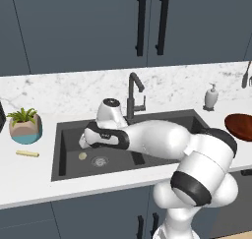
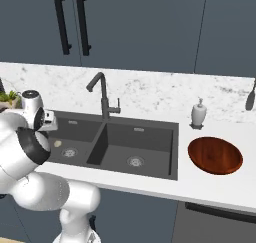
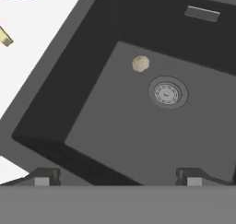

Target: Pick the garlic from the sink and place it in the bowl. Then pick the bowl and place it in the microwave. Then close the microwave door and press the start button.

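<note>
I hold the fingers spread wide and empty above the left basin of the sink. The garlic lies on its floor beside the drain. First step: I must descend onto it.

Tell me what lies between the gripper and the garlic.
Nothing: in the hand view, just bare sink floor separates the gripper from the garlic, with the drain off beside it.
</note>
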You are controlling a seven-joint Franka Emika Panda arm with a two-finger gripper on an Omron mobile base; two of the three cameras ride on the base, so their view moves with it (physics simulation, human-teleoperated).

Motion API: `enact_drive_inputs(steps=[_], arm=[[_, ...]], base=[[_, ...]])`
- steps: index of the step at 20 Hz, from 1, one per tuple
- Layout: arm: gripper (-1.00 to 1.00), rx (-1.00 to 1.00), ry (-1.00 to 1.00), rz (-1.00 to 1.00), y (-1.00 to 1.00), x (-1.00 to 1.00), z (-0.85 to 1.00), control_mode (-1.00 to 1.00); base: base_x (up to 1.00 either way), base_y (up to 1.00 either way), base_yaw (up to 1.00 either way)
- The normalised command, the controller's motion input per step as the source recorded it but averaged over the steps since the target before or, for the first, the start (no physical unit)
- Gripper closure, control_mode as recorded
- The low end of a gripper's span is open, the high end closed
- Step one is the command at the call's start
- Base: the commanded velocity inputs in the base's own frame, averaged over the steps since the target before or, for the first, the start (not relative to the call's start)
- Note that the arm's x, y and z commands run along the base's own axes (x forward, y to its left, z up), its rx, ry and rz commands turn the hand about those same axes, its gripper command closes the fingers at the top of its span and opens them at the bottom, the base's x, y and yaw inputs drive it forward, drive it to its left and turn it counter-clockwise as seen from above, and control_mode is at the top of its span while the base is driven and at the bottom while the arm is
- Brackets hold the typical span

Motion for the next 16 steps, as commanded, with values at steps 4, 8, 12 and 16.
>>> enact_drive_inputs(steps=[4,8,12,16], arm=[[-1.00,0.00,-0.07,-0.06,0.07,0.14,-0.41,-1.00],[-1.00,-0.01,-0.14,-0.12,0.00,0.06,-0.40,-1.00],[-1.00,0.00,-0.09,-0.09,0.00,0.22,-0.21,-1.00],[-1.00,0.00,0.06,-0.03,0.01,0.38,0.00,-1.00]], base=[[0.00,0.00,0.00],[0.00,0.00,0.00],[0.00,0.00,0.00],[0.00,0.00,0.00]])
